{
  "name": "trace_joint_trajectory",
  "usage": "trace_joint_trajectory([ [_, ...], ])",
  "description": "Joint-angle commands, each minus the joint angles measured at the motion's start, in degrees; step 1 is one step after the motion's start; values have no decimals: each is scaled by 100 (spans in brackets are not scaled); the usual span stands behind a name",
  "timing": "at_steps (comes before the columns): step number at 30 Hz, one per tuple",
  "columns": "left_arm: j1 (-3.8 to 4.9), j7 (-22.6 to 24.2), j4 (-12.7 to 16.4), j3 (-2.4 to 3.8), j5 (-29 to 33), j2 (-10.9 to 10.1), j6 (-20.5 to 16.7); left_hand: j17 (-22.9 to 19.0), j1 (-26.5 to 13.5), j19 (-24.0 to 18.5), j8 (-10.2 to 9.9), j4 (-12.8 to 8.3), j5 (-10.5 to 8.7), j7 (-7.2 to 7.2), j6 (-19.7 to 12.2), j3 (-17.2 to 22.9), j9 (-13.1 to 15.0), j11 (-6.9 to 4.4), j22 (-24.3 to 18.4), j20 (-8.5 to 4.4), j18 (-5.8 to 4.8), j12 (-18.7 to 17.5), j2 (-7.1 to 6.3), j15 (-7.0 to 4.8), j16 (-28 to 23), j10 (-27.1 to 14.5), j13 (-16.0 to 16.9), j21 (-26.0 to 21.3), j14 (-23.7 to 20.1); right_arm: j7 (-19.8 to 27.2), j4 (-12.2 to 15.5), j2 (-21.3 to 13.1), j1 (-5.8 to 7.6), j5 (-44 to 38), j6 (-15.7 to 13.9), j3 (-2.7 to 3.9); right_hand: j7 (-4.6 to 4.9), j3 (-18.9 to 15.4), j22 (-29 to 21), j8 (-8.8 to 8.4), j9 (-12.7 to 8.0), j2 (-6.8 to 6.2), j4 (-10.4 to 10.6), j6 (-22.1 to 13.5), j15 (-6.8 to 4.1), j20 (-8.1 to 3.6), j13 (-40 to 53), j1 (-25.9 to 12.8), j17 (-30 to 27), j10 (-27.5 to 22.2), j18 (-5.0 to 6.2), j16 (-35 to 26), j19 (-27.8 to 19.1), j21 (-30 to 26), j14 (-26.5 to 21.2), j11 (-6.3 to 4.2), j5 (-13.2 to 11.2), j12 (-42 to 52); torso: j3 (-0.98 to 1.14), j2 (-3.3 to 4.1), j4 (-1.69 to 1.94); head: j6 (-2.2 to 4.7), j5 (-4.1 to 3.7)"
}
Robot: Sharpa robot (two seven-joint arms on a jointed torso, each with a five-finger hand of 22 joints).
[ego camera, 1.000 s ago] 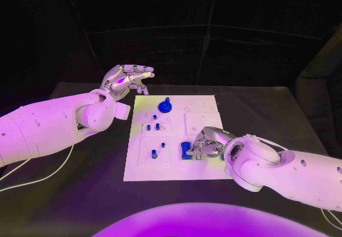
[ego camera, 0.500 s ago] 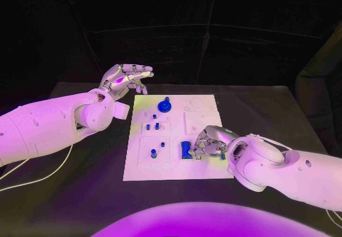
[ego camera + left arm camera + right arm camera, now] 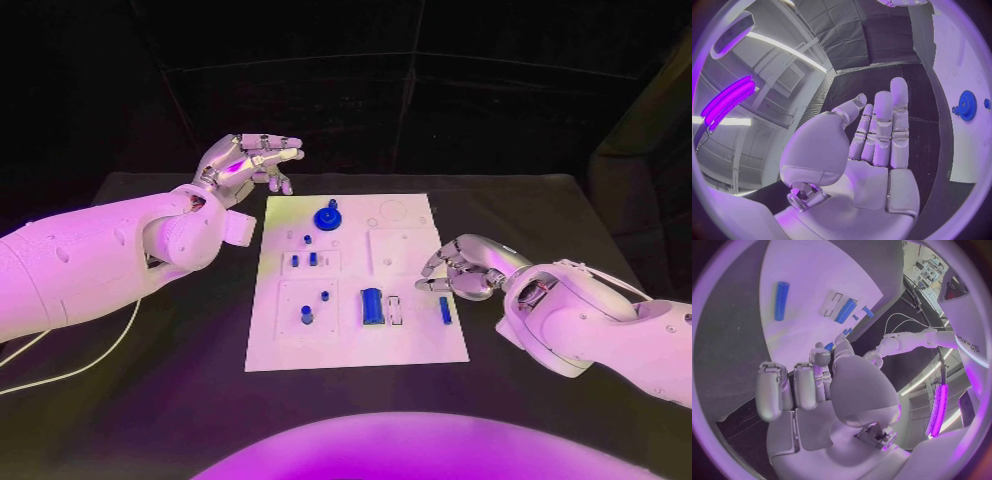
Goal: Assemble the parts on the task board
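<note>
The white task board (image 3: 411,345) lies mid-table. On it stand a blue gear (image 3: 329,218) at the far end and several small blue pegs (image 3: 306,315) in its left half. A blue cylinder (image 3: 372,305) lies near the middle, beside a slimmer blue piece (image 3: 444,310) on the right. My right hand (image 3: 464,268) hovers at the board's right edge, fingers loosely bent and holding nothing. The right wrist view has both long pieces, the slim one (image 3: 781,301) and the cylinder (image 3: 846,310), beyond the fingers (image 3: 770,390). My left hand (image 3: 245,158) is raised beyond the board's far left corner, open, palm (image 3: 873,165) bare, with the gear (image 3: 966,105) off to its side.
Black table (image 3: 562,210) surrounds the board on all sides. A white cable (image 3: 72,365) runs across the table under my left arm. Dark curtains close off the back.
My right hand has moved away from the blue cylinder and drawn back to the right off the board, uncovering the slim blue piece. The left hand has barely moved.
</note>
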Motion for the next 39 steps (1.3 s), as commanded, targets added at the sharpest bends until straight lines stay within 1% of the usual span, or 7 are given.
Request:
trace_joint_trajectory([
  [1,10,23,18,4,8,-1,53,-5,23,-46,30,-33,34,-3,-32,-8,-7,-8,-7,6,78,20,29,9,0,-37,-7,-19,-41,57,-8,-99,18,-39,382,-1,3,-33,843,-32,-17,-6,-21,33,49,48,-103,72,-20,-79,20,-35,59,-17,255,17,-46,-167,-4,1,-2,14,-46],
  [3,10,25,21,4,8,0,54,-5,23,-46,30,-33,34,-3,-32,-8,-7,-8,-7,6,78,20,29,9,0,-37,-7,-19,-41,-116,-48,-131,22,-230,658,-2,-8,-124,753,-29,-34,-32,51,121,51,58,-625,-8,-149,-357,47,-124,-14,-88,223,15,-155,-934,1,2,-5,27,-65],
  [6,10,28,24,4,8,0,59,-8,22,-45,37,-37,34,-1,-37,-13,-7,-6,-9,7,78,33,28,10,3,-48,-9,-21,-44,-302,-104,-123,23,-462,949,-4,-36,-211,719,9,-38,-50,130,243,39,54,-843,-68,-204,-440,57,-171,-40,-118,211,-2,-226,-1237,11,7,-5,29,-76],
  [9,9,29,25,4,8,-3,62,-8,22,-45,37,-37,34,-1,-37,-13,-7,-6,-9,7,78,33,28,10,3,-48,-9,-21,-44,-483,-164,-97,21,-670,1190,-5,-55,-263,723,31,-42,-46,195,306,27,46,-789,-106,-213,-368,56,-184,-35,-118,212,-16,-259,-1141,18,12,-3,31,-90],
  [15,9,30,25,3,8,-8,67,-8,22,-45,37,-37,34,-1,-37,-13,-7,-6,-9,7,78,33,28,10,3,-48,-9,-21,-44,-883,-258,-36,15,-974,1535,-8,-130,-385,787,127,-16,-77,341,520,-22,5,-389,-168,-134,-67,37,-146,21,-72,240,-78,-294,-534,-1,6,22,25,-117],
  [33,8,26,15,2,8,-10,73,-8,22,-45,37,-37,34,-1,-37,-13,-7,-6,-9,7,78,33,28,10,3,-48,-9,-21,-44,-1255,-283,37,5,-1246,1780,-10,-184,-472,850,198,47,-99,516,646,-60,-35,-229,-248,-20,31,18,-81,73,-26,268,-123,-282,-311,1,15,20,10,-141],
  [39,8,22,7,1,8,-8,78,-8,22,-45,37,-37,34,-1,-37,-13,-7,-6,-9,7,78,33,28,10,3,-48,-9,-21,-44,-1206,-294,105,-10,-1146,1919,-10,-212,-436,858,237,102,-92,453,699,-86,-61,-193,-33,5,43,16,-70,79,-22,272,-151,-221,-274,0,11,24,-4,-140],
])
